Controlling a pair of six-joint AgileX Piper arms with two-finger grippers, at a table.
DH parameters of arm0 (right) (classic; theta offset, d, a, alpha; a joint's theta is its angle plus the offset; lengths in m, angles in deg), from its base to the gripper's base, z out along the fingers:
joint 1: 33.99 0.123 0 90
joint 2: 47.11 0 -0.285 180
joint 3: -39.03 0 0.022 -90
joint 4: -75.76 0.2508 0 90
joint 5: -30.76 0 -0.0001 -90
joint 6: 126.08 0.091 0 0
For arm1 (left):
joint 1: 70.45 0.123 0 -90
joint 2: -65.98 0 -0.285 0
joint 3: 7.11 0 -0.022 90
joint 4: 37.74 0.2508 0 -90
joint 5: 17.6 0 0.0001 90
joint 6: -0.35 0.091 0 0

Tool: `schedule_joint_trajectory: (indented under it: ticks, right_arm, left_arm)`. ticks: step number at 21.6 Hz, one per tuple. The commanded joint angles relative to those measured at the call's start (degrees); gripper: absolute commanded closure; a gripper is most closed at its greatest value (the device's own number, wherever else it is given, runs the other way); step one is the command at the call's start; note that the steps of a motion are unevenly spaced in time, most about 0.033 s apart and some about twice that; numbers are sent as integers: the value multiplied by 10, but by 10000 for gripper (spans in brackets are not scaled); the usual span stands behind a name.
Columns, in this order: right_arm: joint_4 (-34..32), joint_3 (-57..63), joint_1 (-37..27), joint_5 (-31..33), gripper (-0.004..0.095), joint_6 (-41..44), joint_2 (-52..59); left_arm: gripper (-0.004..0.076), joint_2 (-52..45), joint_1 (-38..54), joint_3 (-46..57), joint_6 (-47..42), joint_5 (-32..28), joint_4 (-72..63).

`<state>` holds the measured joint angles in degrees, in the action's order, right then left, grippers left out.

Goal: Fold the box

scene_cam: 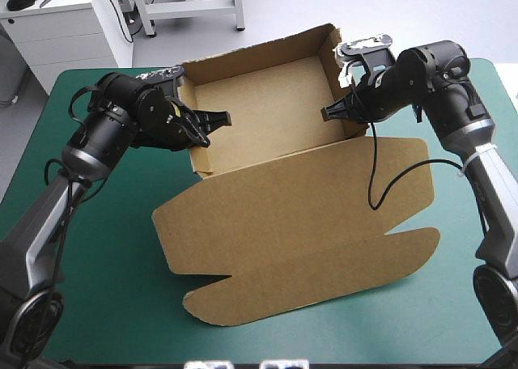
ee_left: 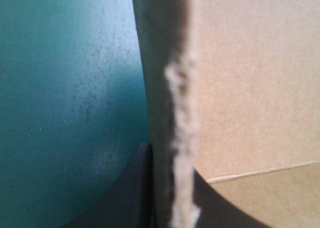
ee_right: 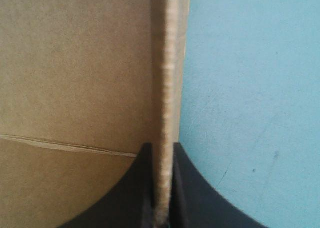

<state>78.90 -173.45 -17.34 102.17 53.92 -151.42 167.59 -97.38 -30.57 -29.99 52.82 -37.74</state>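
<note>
The box [scene_cam: 295, 183] is held up as an open tray over the far middle of the bench [scene_cam: 113, 296], with its lid [scene_cam: 307, 239] lying flat toward the near edge.

The left gripper [scene_cam: 215, 131] is all but closed on the tray's left side wall [ee_left: 175, 88]. One black finger sits on each face, and the rough pale board edge runs up between them. The right gripper [scene_cam: 328, 112] is clamped the same way on the right side wall [ee_right: 167, 63], with the edge seated deep between its fingers. Outside each wall lies the teal-green cover; inside lies the tray floor [scene_cam: 259, 110].

Handling, as judged:
- The board is probably light, stiff across its panels, and ready to hinge at the scored creases.
- Its edges would crush or tear under a hard pinch. The left wall's edge looks frayed.
- Grip a wall at mid-length near its top edge, with a finger on each face.
- The lid is broad and likely to sag. Take it near a crease or corner flap, not at mid-span.
</note>
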Motion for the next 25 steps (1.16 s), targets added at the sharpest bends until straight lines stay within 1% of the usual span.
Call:
schedule_joint_trajectory:
  ticks: [1, 5, 11, 14, 17, 21, 24, 25]
  right_arm:
    - [-8, -17, 0, 3, 924, 16, -1]
    - [-6, -17, 0, 3, 924, 34, -64]
    - [-3, -17, 0, 3, 924, 35, -144]
    - [-9, -17, 0, 3, 924, 35, -173]
    - [-12, -17, 0, 3, 924, 35, -185]
    - [-39, -17, 0, 3, 924, 43, -188]
    - [-40, -17, 0, 3, 923, 45, -188]
    - [-39, -17, 0, 3, 908, 45, -188]
  left_arm:
    - [732, 27, -3, -82, 46, 34, 0]
    - [732, 99, -3, -121, 46, 33, 0]
    - [732, 172, -3, -121, 55, 33, 3]
    - [732, 204, -3, -121, 86, 33, 13]
    - [732, 222, -3, -122, 87, 33, 36]
    - [732, 232, -3, -121, 87, 33, 46]
    - [732, 233, -3, -121, 87, 33, 50]
    - [732, 233, -3, -121, 87, 33, 55]
